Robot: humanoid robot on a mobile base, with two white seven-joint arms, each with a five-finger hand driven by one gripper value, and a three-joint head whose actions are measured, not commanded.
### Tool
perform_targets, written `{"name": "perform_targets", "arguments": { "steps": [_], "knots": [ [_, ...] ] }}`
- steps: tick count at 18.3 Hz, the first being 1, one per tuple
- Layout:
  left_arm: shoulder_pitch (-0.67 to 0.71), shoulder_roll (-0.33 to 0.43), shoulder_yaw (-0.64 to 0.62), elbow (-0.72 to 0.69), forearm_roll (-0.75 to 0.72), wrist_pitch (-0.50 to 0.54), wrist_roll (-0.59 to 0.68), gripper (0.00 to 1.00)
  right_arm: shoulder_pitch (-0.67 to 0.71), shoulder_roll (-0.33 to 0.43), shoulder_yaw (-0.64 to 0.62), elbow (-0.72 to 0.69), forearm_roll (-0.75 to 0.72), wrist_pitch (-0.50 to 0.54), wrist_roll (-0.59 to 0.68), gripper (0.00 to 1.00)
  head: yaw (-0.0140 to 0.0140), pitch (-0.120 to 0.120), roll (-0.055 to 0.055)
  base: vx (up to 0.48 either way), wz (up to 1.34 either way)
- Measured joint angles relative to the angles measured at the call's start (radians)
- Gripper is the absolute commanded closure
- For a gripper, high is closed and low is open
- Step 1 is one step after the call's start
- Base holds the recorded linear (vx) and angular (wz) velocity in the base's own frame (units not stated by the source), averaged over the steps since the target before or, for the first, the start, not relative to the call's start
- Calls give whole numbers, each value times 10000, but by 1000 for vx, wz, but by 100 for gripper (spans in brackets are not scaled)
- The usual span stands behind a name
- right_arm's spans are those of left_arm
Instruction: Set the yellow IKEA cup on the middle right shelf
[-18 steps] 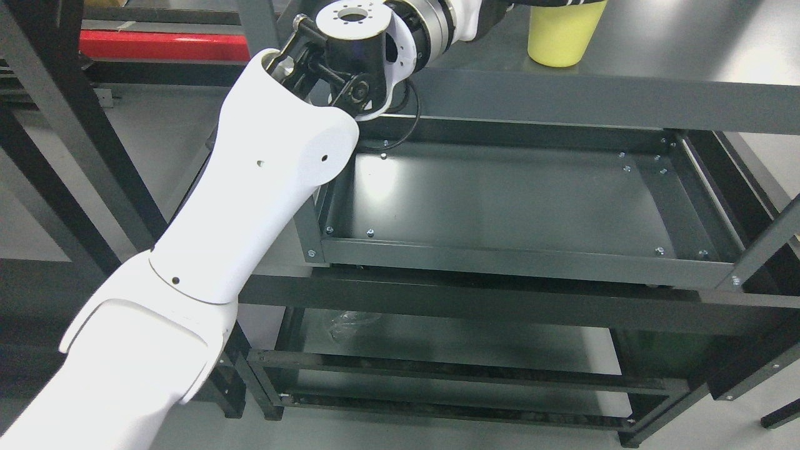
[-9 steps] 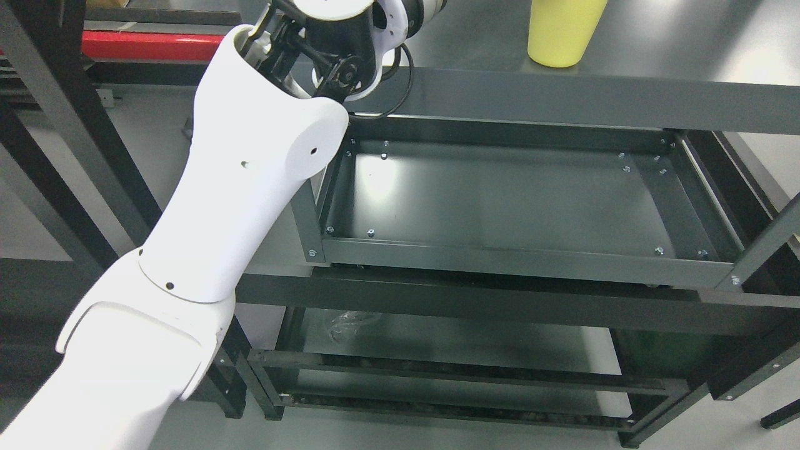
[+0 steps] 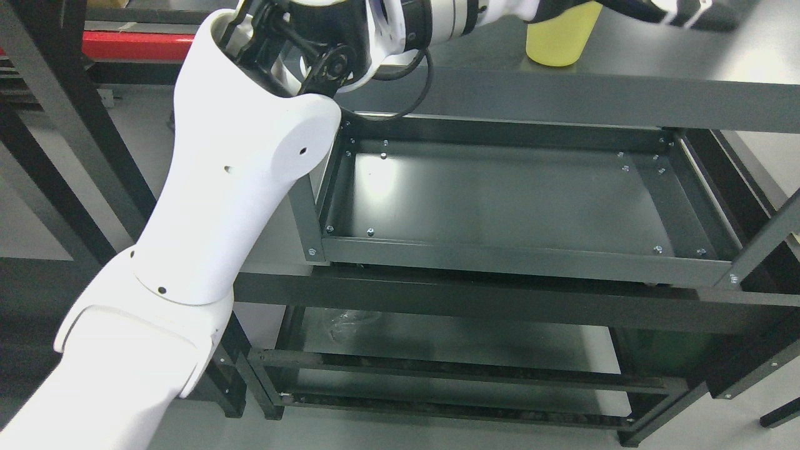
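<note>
Yellow cup (image 3: 558,42) upright on upper shelf surface (image 3: 562,94), near top edge of view, rim cut off by frame. Left arm (image 3: 237,169) entering from lower left, reaching across to cup. Left hand (image 3: 625,9) blurred at top edge, over and beside cup; fingers possibly spread past it, grip cannot be told. Tray-like shelf (image 3: 519,259) below, dark metal with raised rim, nothing in it. Lower shelf (image 3: 437,347) holding crumpled clear plastic (image 3: 347,322).

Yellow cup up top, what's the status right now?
Left hand reaching across at the yellow cup, grip unclear at frame edge. Cup upright on top shelf. Tray shelf below bare. Right arm out of sight.
</note>
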Motion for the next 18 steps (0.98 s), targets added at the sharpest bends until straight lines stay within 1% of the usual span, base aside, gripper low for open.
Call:
{"name": "perform_targets", "arguments": {
  "steps": [3, 4, 6, 9, 12, 13, 15, 18],
  "knots": [
    [296, 0, -203, -360, 190, 64, -1655, 2, 1, 0, 0, 0, 0, -1, 0, 1, 0, 0, 0, 0, 0],
    [548, 0, -361, -463, 239, 71, -1957, 2, -1, 0, 0, 0, 0, -1, 0, 1, 0, 0, 0, 0, 0],
    [1047, 0, -665, -602, 289, 83, -2195, 2, 0, 0, 0, 0, 0, -1, 0, 1, 0, 0, 0, 0, 0],
    [2182, 0, -1202, -778, 297, 76, -2315, 2, 0, 0, 0, 0, 0, -3, -1, 1, 0, 0, 0, 0, 0],
    [3455, 1, -1554, -811, -120, -74, -2317, 2, 0, 0, 0, 0, 0, -3, 0, 1, 0, 0, 0, 0, 0],
    [3901, 1, -1623, -765, -403, -370, -2222, 2, 0, 0, 0, 0, 0, -3, 0, 1, 0, 0, 0, 0, 0],
    [4726, 1, -1653, -573, -1094, -1303, -1681, 2, 1, 0, 0, 0, 0, -3, -1, 1, 0, 0, 0, 0, 0],
    [5838, 1, -1435, -168, -2418, -3177, 313, 2, 0, 0, 0, 0, 0, -3, -2, 1, 0, 0, 0, 0, 0]
  ]
}}
